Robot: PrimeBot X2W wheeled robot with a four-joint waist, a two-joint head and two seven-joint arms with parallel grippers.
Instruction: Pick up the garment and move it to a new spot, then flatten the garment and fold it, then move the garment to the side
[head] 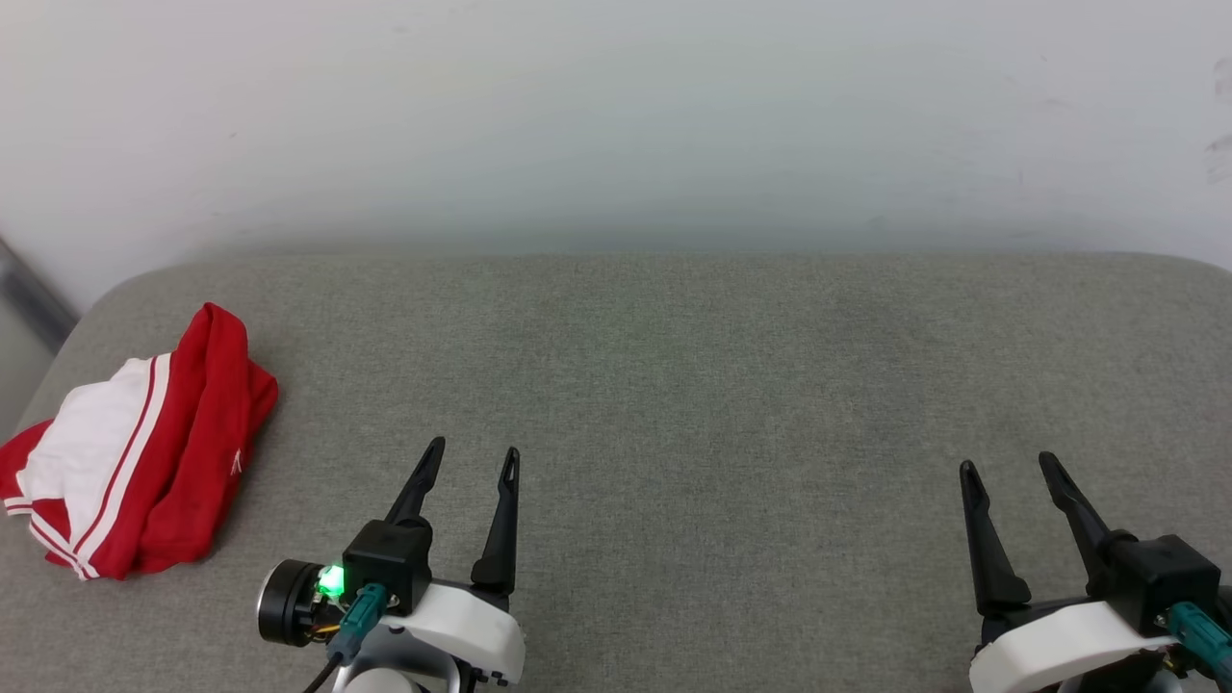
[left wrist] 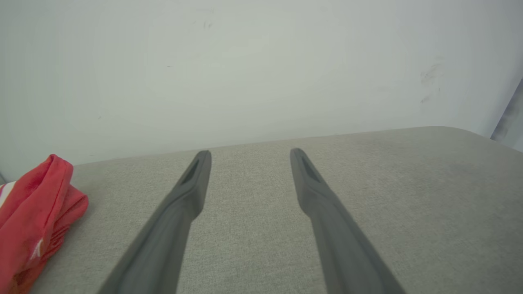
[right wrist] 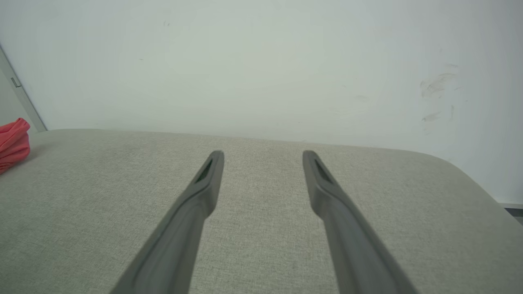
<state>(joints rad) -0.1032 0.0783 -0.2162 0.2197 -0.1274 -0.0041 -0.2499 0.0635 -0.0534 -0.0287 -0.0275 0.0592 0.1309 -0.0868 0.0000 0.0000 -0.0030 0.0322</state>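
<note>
The garment (head: 144,448), a bright red jersey with a white panel and red-white stripe trim, lies bunched into a compact pile at the left end of the grey cushioned surface (head: 674,385). A tiny white logo shows on its red side. My left gripper (head: 474,454) stands open near the front edge, to the right of the garment and apart from it. In the left wrist view the garment (left wrist: 34,212) sits at the far left, beside my open left gripper (left wrist: 250,154). My right gripper (head: 1006,469) is open at the lower right, far from the garment (right wrist: 13,143).
A pale wall (head: 616,115) rises directly behind the cushioned surface. The surface's rounded left corner (head: 115,289) lies just behind the garment, with a grey frame strip (head: 34,294) beyond it. Its right corner (right wrist: 470,171) drops off well beyond the right gripper.
</note>
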